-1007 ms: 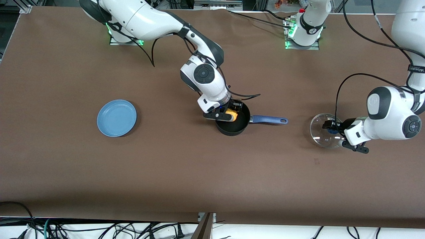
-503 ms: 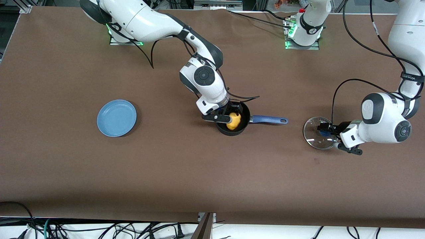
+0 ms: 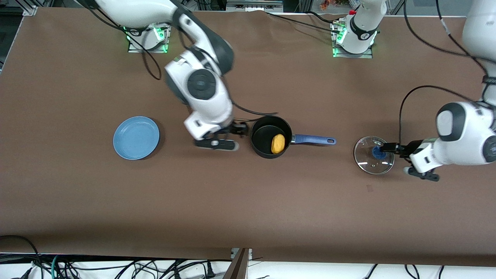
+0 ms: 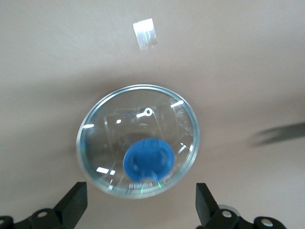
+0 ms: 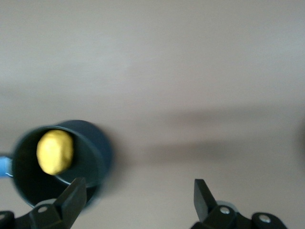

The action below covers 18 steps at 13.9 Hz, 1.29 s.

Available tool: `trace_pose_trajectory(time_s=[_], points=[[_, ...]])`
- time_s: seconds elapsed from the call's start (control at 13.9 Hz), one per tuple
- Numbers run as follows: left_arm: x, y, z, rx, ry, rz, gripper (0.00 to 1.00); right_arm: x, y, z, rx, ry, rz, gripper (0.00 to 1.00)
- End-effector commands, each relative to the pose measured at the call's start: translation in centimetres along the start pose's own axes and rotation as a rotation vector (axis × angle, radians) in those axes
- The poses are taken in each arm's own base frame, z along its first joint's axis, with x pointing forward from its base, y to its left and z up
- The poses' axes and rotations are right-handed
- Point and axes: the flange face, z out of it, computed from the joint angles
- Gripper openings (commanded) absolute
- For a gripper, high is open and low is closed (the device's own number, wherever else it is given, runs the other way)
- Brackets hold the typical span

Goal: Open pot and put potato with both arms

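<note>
The black pot point(image 3: 271, 136) stands open mid-table, its blue handle point(image 3: 314, 140) pointing toward the left arm's end. The yellow potato point(image 3: 277, 143) lies inside it; the right wrist view shows it in the pot point(image 5: 55, 151). My right gripper point(image 3: 228, 138) is open and empty, beside the pot toward the right arm's end. The glass lid point(image 3: 373, 155) with its blue knob point(image 3: 377, 152) lies on the table toward the left arm's end; it also shows in the left wrist view point(image 4: 138, 140). My left gripper point(image 3: 394, 155) is open beside the lid, off the knob.
A flat light-blue plate point(image 3: 136, 137) lies on the brown table toward the right arm's end. Cables run along the table's front edge, and the arm bases stand at the back edge.
My right gripper let the potato drop into the pot and pulled away toward the plate. My left gripper set the lid on the table, opened and backed off the knob.
</note>
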Motion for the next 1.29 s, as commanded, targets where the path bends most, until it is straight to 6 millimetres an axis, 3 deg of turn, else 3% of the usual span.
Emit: trace_pose_trajectory(time_s=[0.0,0.29,0.36,0.5,0.65,0.79,0.93,1.15,1.22], points=[[-3.3,4.6,-8.8,0.096,0.047,0.003,1.00,1.0,8.2,-5.2,-0.061,-0.040,-0.116,1.00],[-6.8,13.3,-19.7,0.173,0.096,0.011,1.00,1.5,21.7,-11.7,-0.120,-0.098,-0.279,1.00],[-7.2,14.8,-21.5,0.171,0.087,-0.001,1.00,1.2,24.4,-12.5,-0.131,-0.114,-0.284,1.00],[-7.8,16.4,-22.9,0.175,0.088,0.003,1.00,0.4,28.5,-13.9,-0.145,-0.132,-0.268,1.00],[-8.7,18.1,-23.8,0.170,0.102,-0.003,1.00,-1.0,31.1,-15.6,-0.122,-0.122,-0.211,1.00],[-11.0,21.7,-25.0,0.181,0.121,0.008,1.00,-2.5,33.1,-15.7,-0.108,-0.138,-0.166,1.00],[-11.4,23.6,-24.4,0.194,0.121,-0.032,1.00,-4.1,33.5,-15.5,-0.116,-0.147,-0.158,1.00],[-11.5,22.1,-23.8,0.195,0.104,-0.065,1.00,-5.6,33.0,-18.7,-0.054,-0.086,-0.174,1.00],[-11.7,21.3,-23.5,0.196,0.095,-0.081,1.00,-5.8,33.9,-20.0,-0.058,-0.059,-0.145,1.00]])
